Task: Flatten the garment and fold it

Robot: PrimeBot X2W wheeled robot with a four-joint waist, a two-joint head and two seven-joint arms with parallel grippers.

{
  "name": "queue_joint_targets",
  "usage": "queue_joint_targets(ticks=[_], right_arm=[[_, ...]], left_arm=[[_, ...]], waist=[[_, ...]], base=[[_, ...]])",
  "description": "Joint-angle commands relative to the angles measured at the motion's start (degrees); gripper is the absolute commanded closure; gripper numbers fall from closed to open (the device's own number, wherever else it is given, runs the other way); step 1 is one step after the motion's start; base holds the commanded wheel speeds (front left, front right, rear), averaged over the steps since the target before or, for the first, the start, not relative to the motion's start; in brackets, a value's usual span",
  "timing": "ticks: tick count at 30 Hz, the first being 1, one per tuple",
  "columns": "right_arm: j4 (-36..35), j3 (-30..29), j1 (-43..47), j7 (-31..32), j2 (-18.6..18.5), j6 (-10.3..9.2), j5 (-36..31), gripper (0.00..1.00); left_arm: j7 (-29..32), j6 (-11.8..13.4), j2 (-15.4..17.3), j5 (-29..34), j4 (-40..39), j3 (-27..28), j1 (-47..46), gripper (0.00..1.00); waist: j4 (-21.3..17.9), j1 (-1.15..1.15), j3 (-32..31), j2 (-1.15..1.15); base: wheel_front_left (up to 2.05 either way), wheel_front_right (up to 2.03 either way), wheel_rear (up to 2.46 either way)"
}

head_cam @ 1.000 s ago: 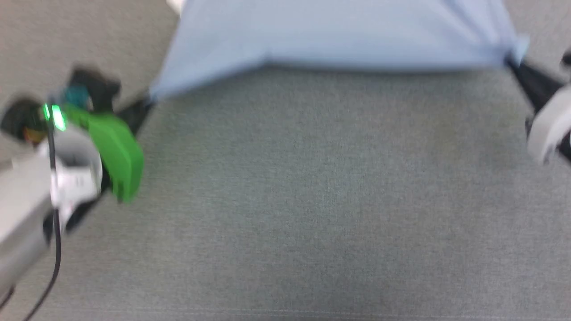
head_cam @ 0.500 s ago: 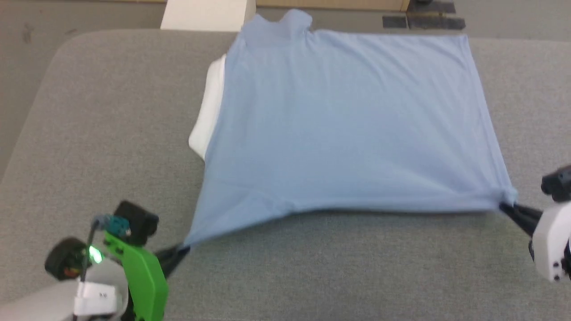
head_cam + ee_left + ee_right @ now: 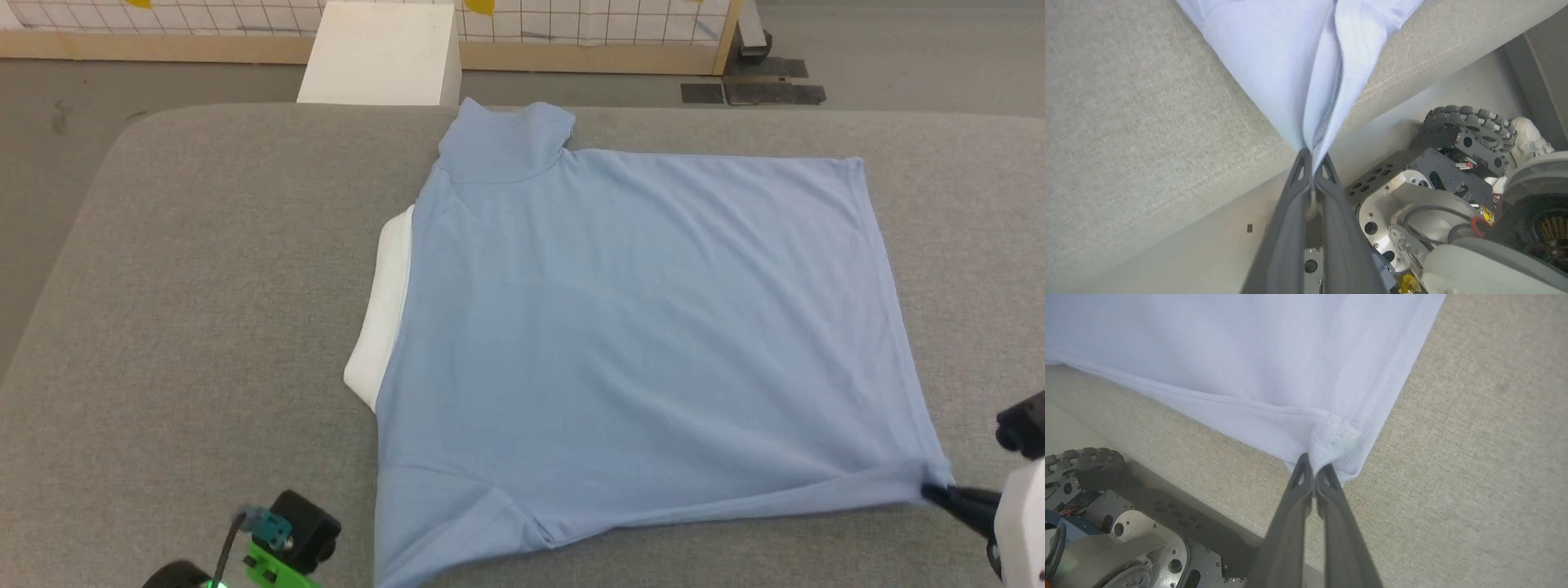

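Light blue white-collared polo shirt (image 3: 637, 343) spread on grey padded tabletop (image 3: 204, 310); left gripper (image 3: 1312, 157) and right gripper (image 3: 1312, 462) each clamped on near-edge shirt corner.

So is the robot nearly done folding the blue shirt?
Not yet. Done: the polo shirt lies spread almost flat on the grey padded table. In hand: the left fingers and the right fingers each pinch a near corner. Left: the folding itself; the body shows no fold.

The left gripper (image 3: 1312, 157) at the lower left and the right gripper (image 3: 939, 492) at the lower right each press their dark fingers tight together, pinching an edge of the garment (image 3: 637, 327).
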Motion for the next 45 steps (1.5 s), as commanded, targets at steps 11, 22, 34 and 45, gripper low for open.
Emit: queue_joint_targets(ticks=[11, 22, 34, 45], right_arm=[[-5.51, -12.74, -0.11, -3.69, 1.3, -0.1, -1.1, 1.0], [-4.0, -21.54, -4.23, -0.56, 6.19, -0.1, -8.84, 1.0], [-0.62, -27.13, -9.08, 3.17, 13.87, -0.1, -17.96, 1.0], [3.0, -29.13, -10.1, 4.56, 18.75, -0.1, -23.31, 0.0]], left_arm=[[-9.57, 1.82, -4.32, 3.83, 1.98, 10.39, -9.35, 1.0], [-11.02, 0.96, -7.93, 7.92, 8.84, 15.84, -20.66, 1.0], [-6.59, -3.31, -11.75, 11.59, 22.21, 13.89, -28.36, 1.0], [-3.94, -4.44, -16.57, 10.68, 32.44, 11.67, -28.73, 0.0]], waist=[[-0.53, 0.01, 5.67, 0.0], [-1.95, 0.01, 14.38, 0.0], [-3.15, 0.01, 20.45, 0.0], [-3.27, 0.01, 19.27, 0.0]], base=[[0.0, 0.0, 0.0], [0.0, 0.0, 0.0], [0.0, 0.0, 0.0], [0.0, 0.0, 0.0]])
